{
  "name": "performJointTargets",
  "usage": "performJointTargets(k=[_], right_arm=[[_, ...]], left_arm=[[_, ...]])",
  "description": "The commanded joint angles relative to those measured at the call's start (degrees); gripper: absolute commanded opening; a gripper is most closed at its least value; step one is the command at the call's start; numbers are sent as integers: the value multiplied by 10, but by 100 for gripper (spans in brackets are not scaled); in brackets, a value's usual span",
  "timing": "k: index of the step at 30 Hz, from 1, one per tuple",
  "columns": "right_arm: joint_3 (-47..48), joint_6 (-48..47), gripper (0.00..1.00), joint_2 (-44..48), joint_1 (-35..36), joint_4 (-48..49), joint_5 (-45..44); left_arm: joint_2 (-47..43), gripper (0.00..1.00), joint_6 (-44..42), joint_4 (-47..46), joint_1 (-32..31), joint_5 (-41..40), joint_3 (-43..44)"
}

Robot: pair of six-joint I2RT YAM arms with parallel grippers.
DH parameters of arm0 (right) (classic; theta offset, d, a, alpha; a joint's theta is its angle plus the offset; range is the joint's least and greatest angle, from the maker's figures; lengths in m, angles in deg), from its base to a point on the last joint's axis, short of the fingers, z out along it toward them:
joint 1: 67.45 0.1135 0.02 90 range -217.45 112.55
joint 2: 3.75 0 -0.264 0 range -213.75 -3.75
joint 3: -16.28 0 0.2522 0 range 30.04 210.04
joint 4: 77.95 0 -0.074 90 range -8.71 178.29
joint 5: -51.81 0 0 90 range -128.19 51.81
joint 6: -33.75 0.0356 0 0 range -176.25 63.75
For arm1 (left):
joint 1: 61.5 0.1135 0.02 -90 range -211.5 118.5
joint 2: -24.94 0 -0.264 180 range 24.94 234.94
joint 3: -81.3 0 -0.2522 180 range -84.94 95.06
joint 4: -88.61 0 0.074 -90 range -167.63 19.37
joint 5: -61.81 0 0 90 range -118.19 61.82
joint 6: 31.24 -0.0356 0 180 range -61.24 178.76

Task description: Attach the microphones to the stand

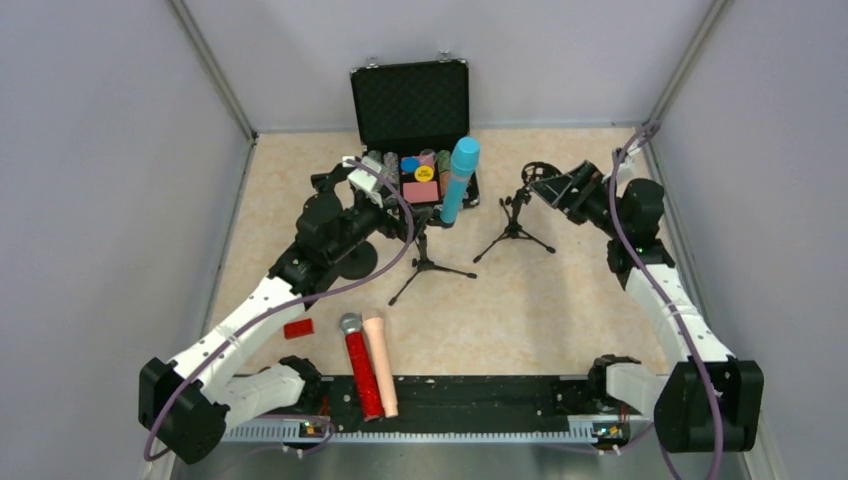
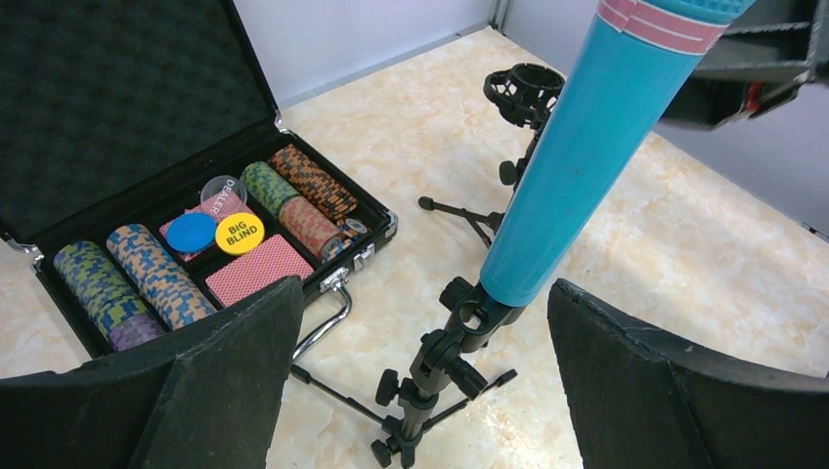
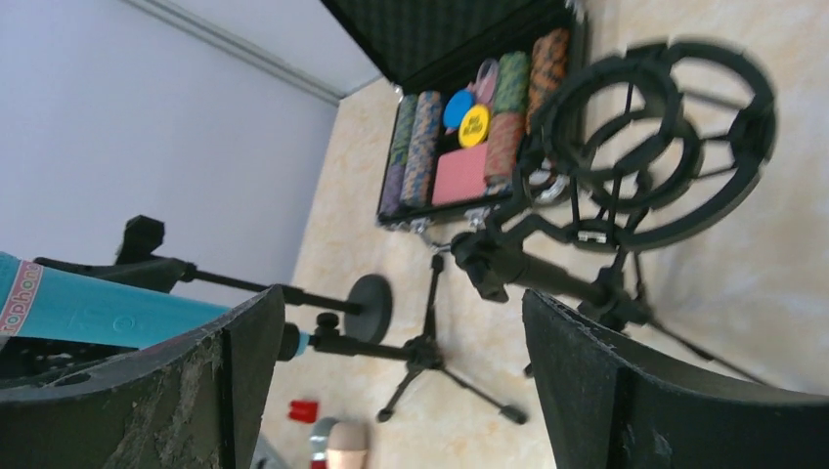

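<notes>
The light blue microphone (image 1: 459,180) sat clipped in the holder of a small black tripod stand (image 1: 428,262) just past table centre, its head tipped toward 1 o'clock over the open poker chip case (image 1: 410,105) at 12 o'clock. The left wrist view showed its barrel (image 2: 577,166) rising from the clamp (image 2: 459,327), pink bands near the top and the head cut off by the frame edge. The left gripper (image 1: 385,182) stood at the stand's 10 o'clock, its fingers (image 2: 225,371) spread wide either side of the barrel without touching it. The glittery red microphone (image 1: 362,370) and the peach-beige microphone (image 1: 380,362) lay side by side at 7 o'clock by the near edge; only the overhead view gave them whole, the right wrist view catching just the peach tip (image 3: 347,438) and the red one's silver head. At 3 o'clock of the loaded stand stood a second tripod (image 1: 515,228) with an empty ring mount (image 3: 645,147). The right gripper (image 1: 548,185) hung just beside that ring, fingers (image 3: 626,391) apart and holding nothing. A small red block (image 1: 298,328) lay at 8 o'clock. A black disc base (image 3: 371,308) sat largely hidden under the left arm in the overhead view.
</notes>
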Motion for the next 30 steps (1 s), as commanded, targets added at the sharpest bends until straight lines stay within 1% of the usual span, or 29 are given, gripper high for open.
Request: performJointTargets(k=[1, 4, 11, 18, 22, 30], right_arm=[[-41, 149, 87, -33, -4, 112, 70], [-54, 171, 86, -60, -4, 133, 77], [-36, 147, 86, -112, -4, 123, 56], [11, 133, 86, -192, -4, 141, 43], [62, 82, 86, -223, 12, 106, 14], [97, 80, 75, -279, 30, 140, 36]], left_arm=[[4, 99, 12, -28, 3, 7, 15], [6, 99, 11, -28, 3, 4, 15], [8, 99, 8, -27, 3, 2, 16], [19, 99, 16, -27, 2, 9, 19], [25, 99, 15, -31, 3, 18, 20], [27, 98, 18, -33, 3, 27, 18]])
